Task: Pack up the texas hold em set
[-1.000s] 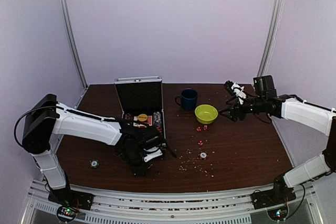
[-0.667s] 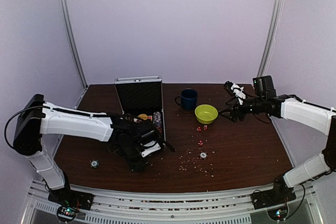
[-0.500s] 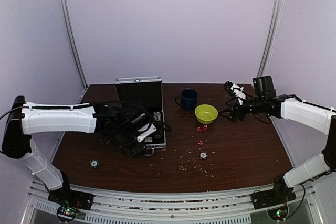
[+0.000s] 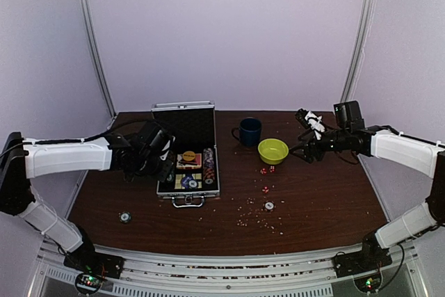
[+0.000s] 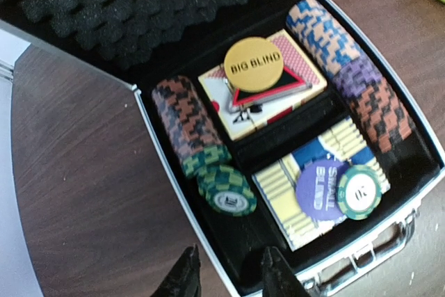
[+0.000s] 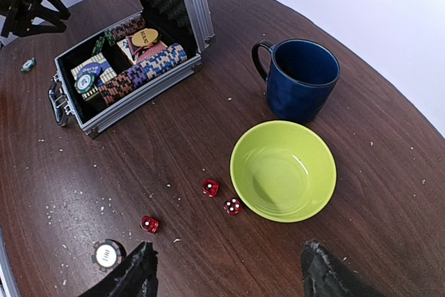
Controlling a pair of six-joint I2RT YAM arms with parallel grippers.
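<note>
The silver briefcase (image 4: 189, 193) lies open, its foam lid (image 5: 139, 5) upright. Inside are rows of poker chips (image 5: 186, 123), a red card box (image 5: 274, 88) under a yellow Big Blind disc, and a blue card box (image 5: 327, 172). My left gripper (image 5: 228, 273) hovers open over the case's front left corner (image 4: 158, 161), holding nothing. Three red dice (image 6: 210, 187) and a loose chip (image 6: 104, 255) lie on the table below my right gripper (image 6: 229, 262), which is open and empty (image 4: 300, 152). Another loose chip (image 4: 125, 218) lies front left.
A dark blue mug (image 4: 248, 131) stands right of the case, with a yellow-green bowl (image 4: 273, 150) beside it, just in front of my right gripper. The bowl (image 6: 284, 170) is empty. Pale crumbs are scattered over the brown table around the dice.
My left arm has swung from in front of the case back and left to its left side, uncovering the case in the top view. Its jaws narrowed slightly. The right arm has not moved.
</note>
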